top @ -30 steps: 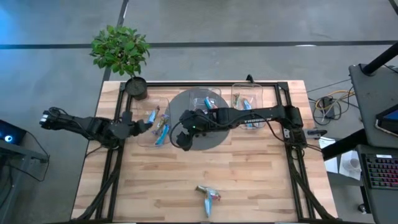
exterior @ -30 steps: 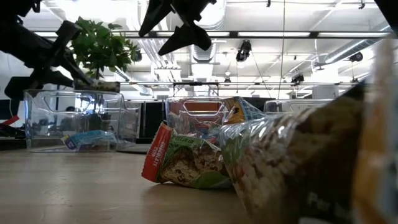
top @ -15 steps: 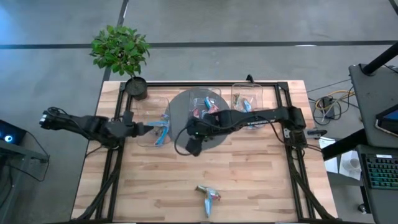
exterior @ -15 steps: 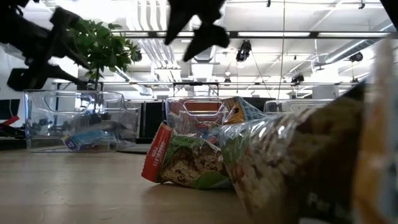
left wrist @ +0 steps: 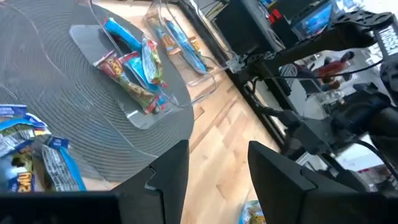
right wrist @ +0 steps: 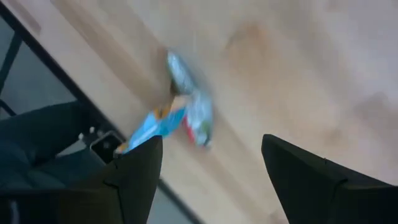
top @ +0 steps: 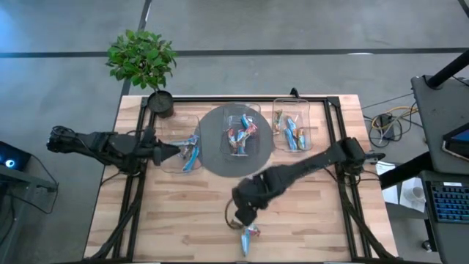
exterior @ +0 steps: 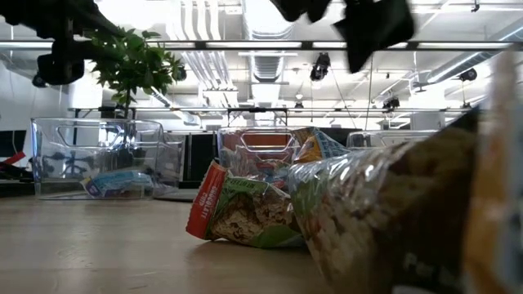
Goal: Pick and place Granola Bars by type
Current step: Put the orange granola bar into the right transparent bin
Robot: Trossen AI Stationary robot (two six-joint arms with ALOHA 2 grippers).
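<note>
We see the right claw (top: 244,217) hanging spread and empty above the near edge of the pale wooden desk (top: 308,213). Just beneath it lie two loose granola bars in shiny blue and red wrappers (top: 247,236), touching each other. Nothing stands between the claw and them.

Well beyond it, on a round grey woven mat (top: 212,139), a clear plastic container (top: 242,133) holds several red and blue bars. A second clear container (top: 292,125) stands beside the mat.

The left claw (top: 176,151) hovers released at the rim of a third clear container (top: 185,147), blue-wrapped bars just ahead of its fingers. A potted green plant (top: 143,62) stands at the far corner.
</note>
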